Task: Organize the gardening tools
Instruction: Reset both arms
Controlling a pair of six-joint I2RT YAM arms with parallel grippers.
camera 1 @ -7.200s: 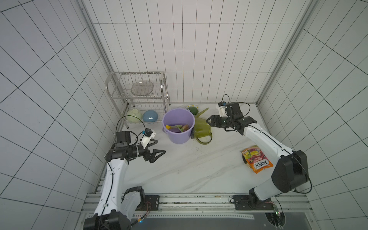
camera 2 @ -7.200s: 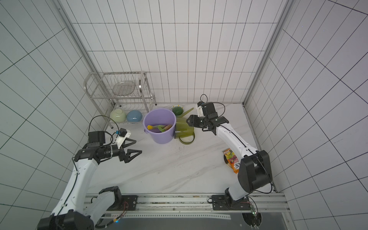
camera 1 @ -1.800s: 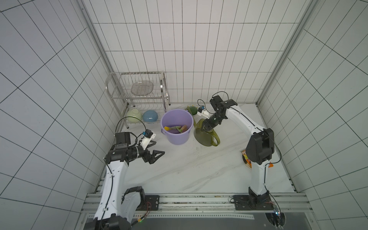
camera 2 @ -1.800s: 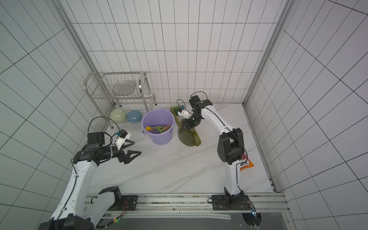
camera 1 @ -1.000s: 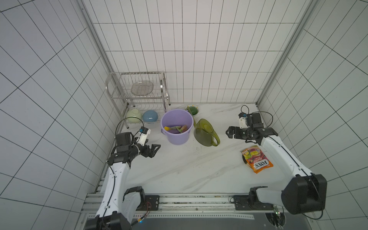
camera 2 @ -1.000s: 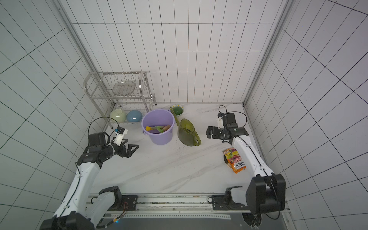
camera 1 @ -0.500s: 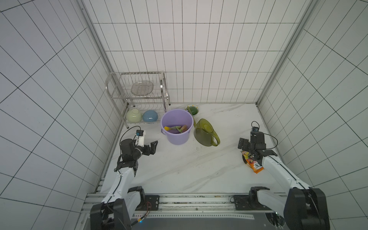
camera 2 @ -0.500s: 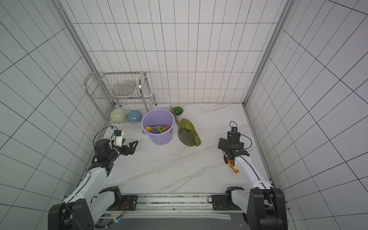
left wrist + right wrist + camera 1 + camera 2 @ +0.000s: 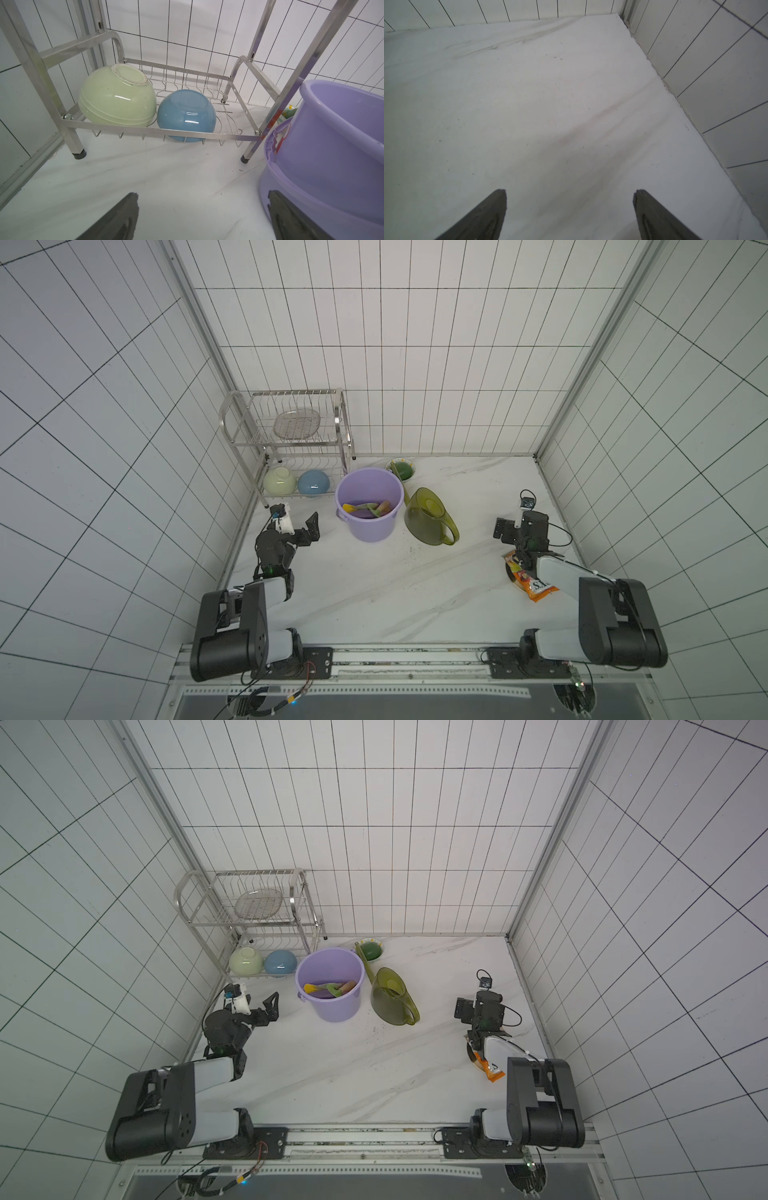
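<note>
Your left gripper [image 9: 202,193] stands with its jaws wide apart and nothing between them. It sits low over the white marbled tabletop [image 9: 374,593], aimed at the foot of the wire dish rack [image 9: 291,439]. Your right gripper [image 9: 570,190] is likewise spread and empty, facing bare tabletop toward the back corner. Both arms are folded back close to the front rail, each at its own side of the table. White tiled walls close in three sides.

The trowels [image 9: 365,508] lie together inside the purple bucket [image 9: 374,531]. The olive watering can [image 9: 430,516] stands upright just beside the bucket, on the right arm's side.

The left wrist view gives you the pale green bowl [image 9: 116,97] and blue bowl [image 9: 187,114] close up, upturned on the rack's lower shelf. Only the top views show the snack packet [image 9: 536,591] partly under the right forearm; a small green dish [image 9: 401,468] sits behind the bucket.
</note>
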